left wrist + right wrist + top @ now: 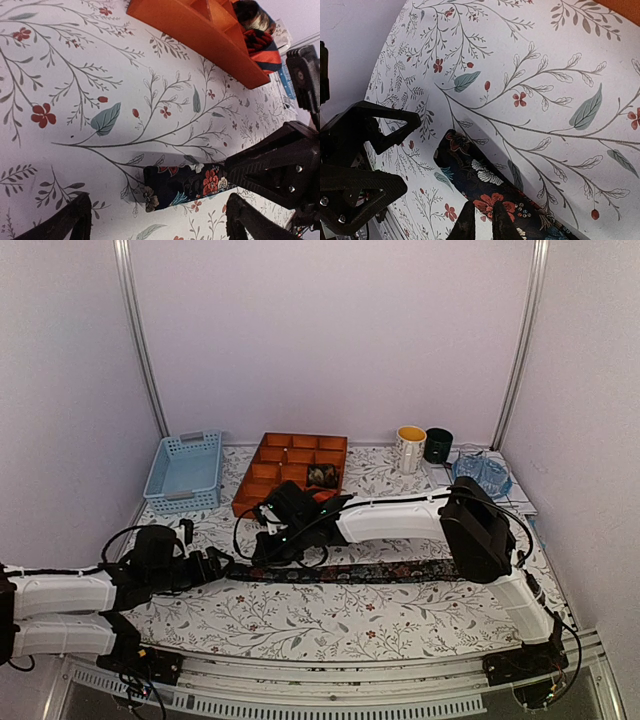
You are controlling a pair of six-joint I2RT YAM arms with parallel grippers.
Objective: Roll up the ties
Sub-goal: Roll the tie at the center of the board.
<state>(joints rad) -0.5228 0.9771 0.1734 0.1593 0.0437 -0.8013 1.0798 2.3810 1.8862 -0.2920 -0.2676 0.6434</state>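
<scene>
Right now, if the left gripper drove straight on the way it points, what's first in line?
The free end of the floral tie, dead ahead of the left gripper. The right gripper is on the tie just beyond; the gap is hard to judge.

Top overhead; both wrists close, share tie (176, 187)

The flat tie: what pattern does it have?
The tie is dark with red and white flowers; clearest in right wrist view.

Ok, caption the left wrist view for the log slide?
Open left gripper poised at the flat end of the floral tie on the floral tablecloth; right gripper pinches it.
</scene>
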